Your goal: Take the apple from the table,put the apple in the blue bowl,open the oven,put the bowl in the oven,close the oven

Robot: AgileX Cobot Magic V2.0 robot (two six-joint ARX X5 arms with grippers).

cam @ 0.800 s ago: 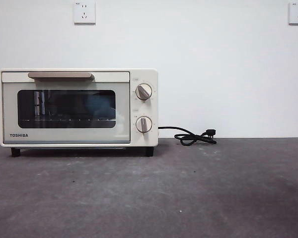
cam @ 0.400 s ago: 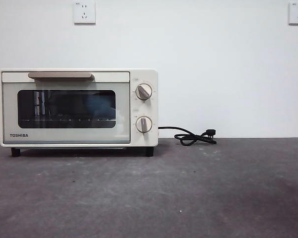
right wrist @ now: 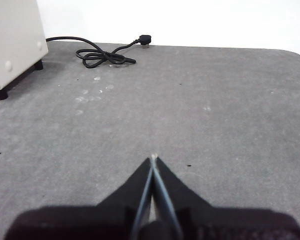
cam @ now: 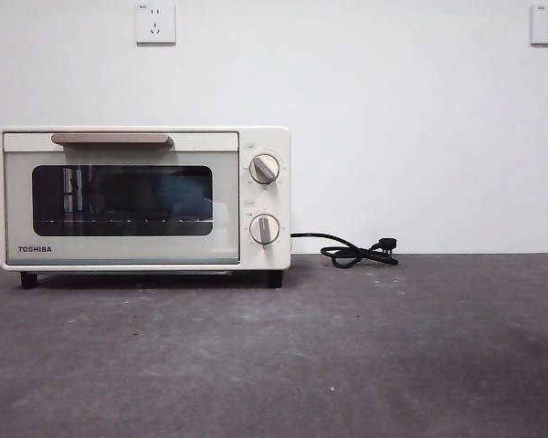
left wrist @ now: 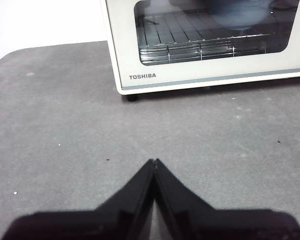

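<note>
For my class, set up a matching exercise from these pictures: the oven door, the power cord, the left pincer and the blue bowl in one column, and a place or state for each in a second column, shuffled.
Column 1
1. oven door
2. power cord
3. left pincer
4. blue bowl

Column 2
A. shut and empty, above the table
B. seen through the glass, on the rack inside the oven
C. closed
D. coiled on the table, unplugged

Pairs: 1-C, 2-D, 3-A, 4-B
</note>
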